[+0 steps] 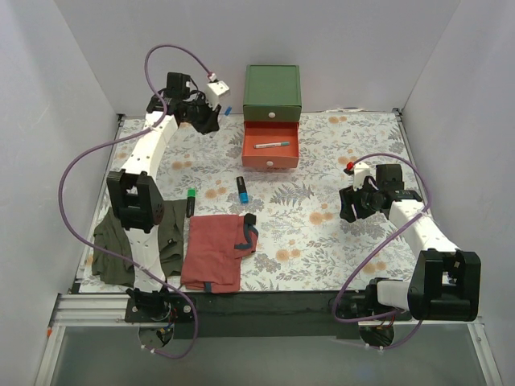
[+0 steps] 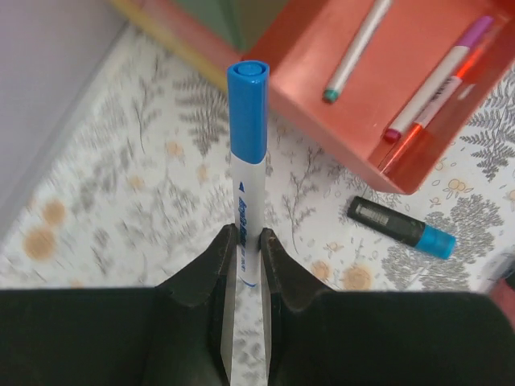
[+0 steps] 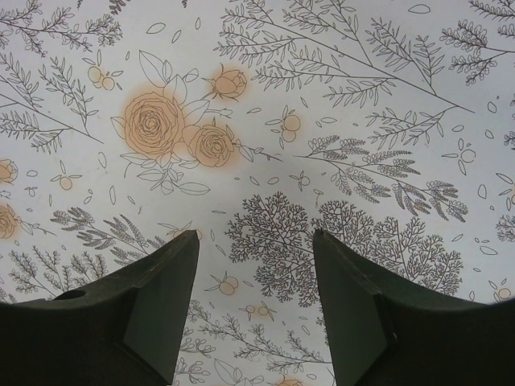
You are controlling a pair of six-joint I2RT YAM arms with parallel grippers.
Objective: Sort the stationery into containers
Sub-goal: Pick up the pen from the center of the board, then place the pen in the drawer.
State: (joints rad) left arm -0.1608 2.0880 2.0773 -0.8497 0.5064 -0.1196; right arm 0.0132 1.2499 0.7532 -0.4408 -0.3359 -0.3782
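Left claw [image 2: 244, 241]: pinched tight on the blue-capped pen [image 2: 245, 161], gripping the white barrel, cap sticking out ahead.
Pen's spot: in that claw at the far left of the table, near the green chest [image 1: 272, 88].
Red-orange drawer [image 1: 246, 153]: pulled out, with the teal-tipped pen [image 2: 354, 52] and purple-capped pen [image 2: 441, 76] lying inside.
Loose on the floral cover [image 3: 161, 121]: blue-capped black marker [image 1: 242, 190] in front of the drawer, green-capped marker [image 1: 191, 202] near the red cloth [image 1: 213, 253].
Right claw [image 3: 255, 237]: spread wide, hanging over the floral print on the right side.

Left tool [image 2: 244, 238] clamped, right tool [image 3: 256, 239] spread
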